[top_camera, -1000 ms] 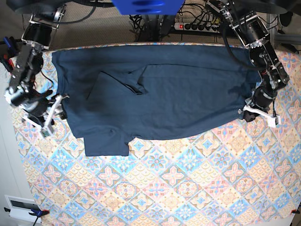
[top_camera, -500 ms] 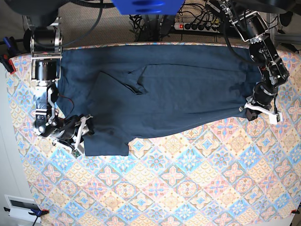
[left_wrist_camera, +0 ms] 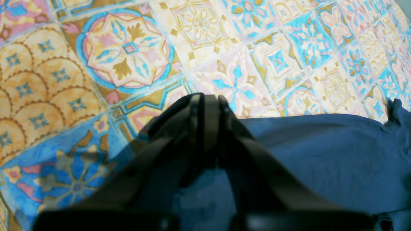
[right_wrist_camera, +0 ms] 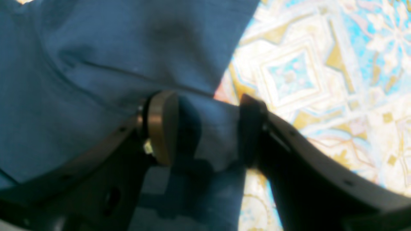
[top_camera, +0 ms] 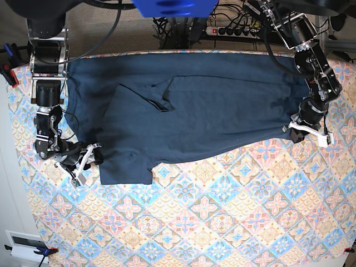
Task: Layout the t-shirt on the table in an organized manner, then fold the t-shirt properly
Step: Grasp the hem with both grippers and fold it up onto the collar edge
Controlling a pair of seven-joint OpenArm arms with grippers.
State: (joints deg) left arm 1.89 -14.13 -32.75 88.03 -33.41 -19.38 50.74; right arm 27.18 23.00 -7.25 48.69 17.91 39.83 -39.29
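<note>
My closed left gripper (left_wrist_camera: 208,99) pinched the soft navy cotton t-shirt (top_camera: 206,122) on the diamond-tiled cloth; the empty right gripper (right_wrist_camera: 207,128) gaped over its edge, probably a good, floppy hold.

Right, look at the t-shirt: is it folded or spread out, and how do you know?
Spread, not folded up: in the base view the t-shirt lies broad across the table, though rumpled, with creases near its collar.

The soft, wrinkled cotton t-shirt (top_camera: 211,117) is plain dark navy blue. The wide, cloth-covered desk (top_camera: 222,206) shows ornate diamond tiles with floral and star motifs in light blue, pink, peach and cream, with ochre accents.
</note>
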